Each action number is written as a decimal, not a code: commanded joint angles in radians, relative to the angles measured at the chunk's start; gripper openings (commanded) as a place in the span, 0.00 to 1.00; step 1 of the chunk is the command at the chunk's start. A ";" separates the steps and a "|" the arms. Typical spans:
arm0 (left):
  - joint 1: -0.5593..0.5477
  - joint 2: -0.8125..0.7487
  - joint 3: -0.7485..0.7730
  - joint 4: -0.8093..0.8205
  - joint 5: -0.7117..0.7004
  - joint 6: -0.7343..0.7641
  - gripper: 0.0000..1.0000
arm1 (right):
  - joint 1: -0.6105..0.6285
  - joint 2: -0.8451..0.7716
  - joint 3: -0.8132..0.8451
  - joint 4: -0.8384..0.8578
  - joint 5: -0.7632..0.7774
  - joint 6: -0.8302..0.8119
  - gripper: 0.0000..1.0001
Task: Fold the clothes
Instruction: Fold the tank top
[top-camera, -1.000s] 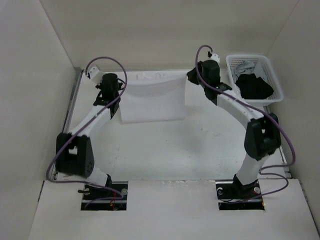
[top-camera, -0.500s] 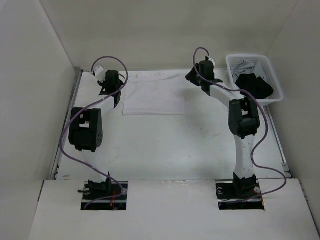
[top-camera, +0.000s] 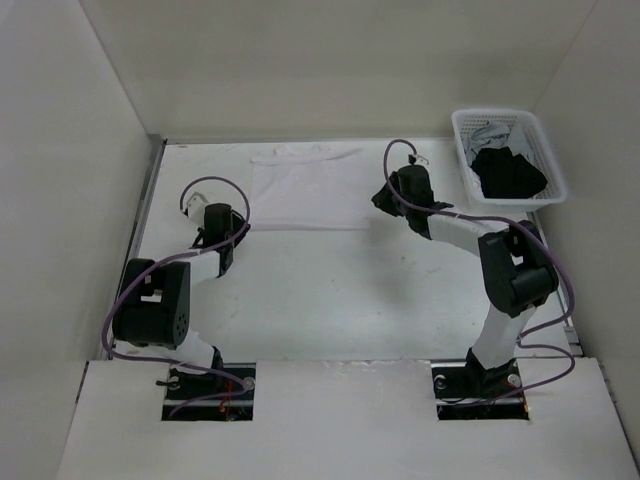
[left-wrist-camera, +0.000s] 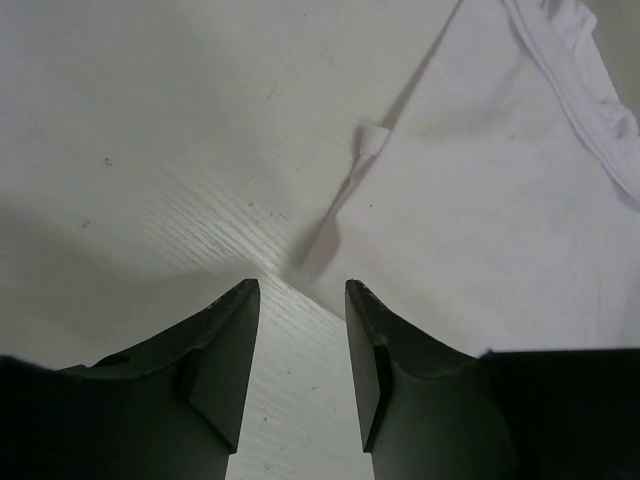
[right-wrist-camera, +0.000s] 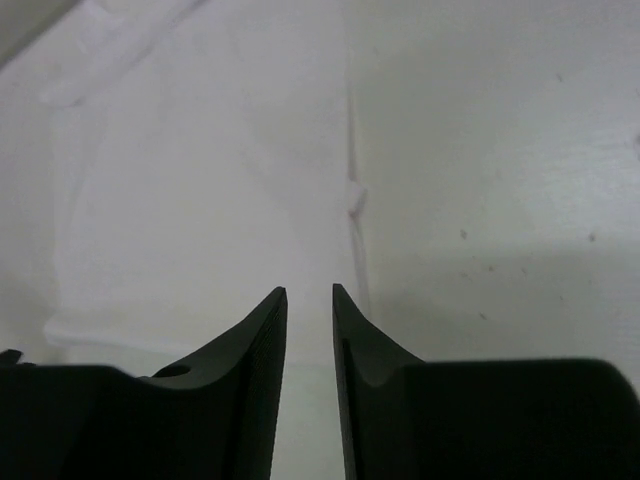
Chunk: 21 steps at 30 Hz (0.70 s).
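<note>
The white tank top (top-camera: 305, 188) lies spread flat on the surface (top-camera: 330, 290) against its far edge, a little left of centre, straps toward the back wall. The left tool (left-wrist-camera: 300, 290) sits just off the garment's near left corner, jaws apart with nothing between them. The right tool (right-wrist-camera: 308, 292) sits at the near right corner, jaws only narrowly apart and also empty, with the cloth's side edge running straight ahead of the gap.

The cloth is thin and lies flush, so either tool could close on bare surface, or catch only one layer and let the lower one slide loose. The right tool's narrow gap leaves little margin for that. The left side edge has a small turned-over flap (left-wrist-camera: 368, 140), which could be carried into a crease. If the two tools grip at unequal depths, the fold will probably skew.

The white lattice basket (top-camera: 458, 125) at the far right corner is well apart.
</note>
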 joint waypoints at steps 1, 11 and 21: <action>0.017 0.045 -0.006 0.145 0.100 -0.065 0.39 | 0.005 -0.027 -0.068 0.072 0.024 0.012 0.34; 0.051 0.163 -0.041 0.303 0.206 -0.149 0.36 | 0.005 0.012 -0.140 0.077 0.008 0.069 0.51; 0.051 0.159 -0.076 0.295 0.190 -0.157 0.12 | 0.014 0.006 -0.200 0.103 -0.038 0.108 0.50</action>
